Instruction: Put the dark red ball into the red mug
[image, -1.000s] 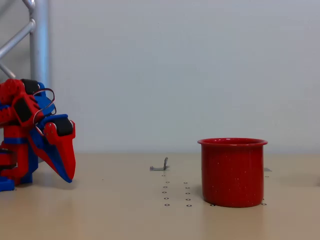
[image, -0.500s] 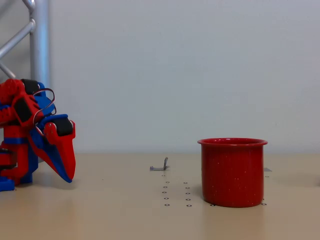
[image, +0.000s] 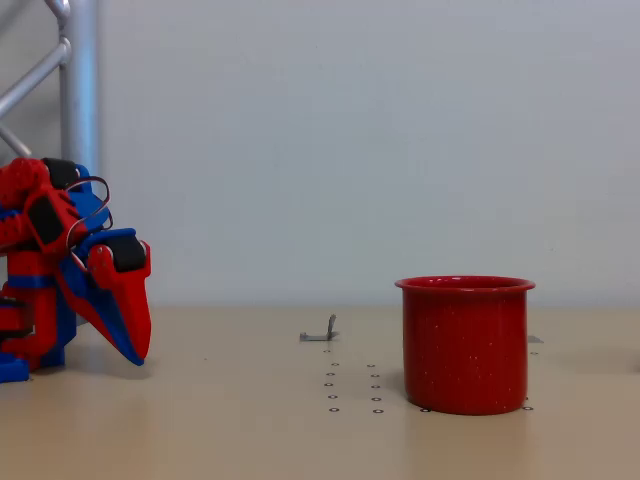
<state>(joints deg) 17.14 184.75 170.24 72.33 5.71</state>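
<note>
From the fixed view I see the red mug (image: 465, 344) standing upright on the table (image: 250, 430), right of the middle, with its opening up. I cannot find the dark red ball on the table, so I cannot say where it is; the mug wall hides anything that may be inside.

By its name I judge the ball as small, round and hard, so it can roll or slip out of a weak grip. I would take it across its widest part, with the jaws closing evenly from 2 sides. The mug looks stiff and stable, and I think it will not tip easily.

The gripper (image: 135, 350) is far left, well apart from the mug, folded with its tips pointing down near the table. The jaws look together and nothing shows between them.
</note>
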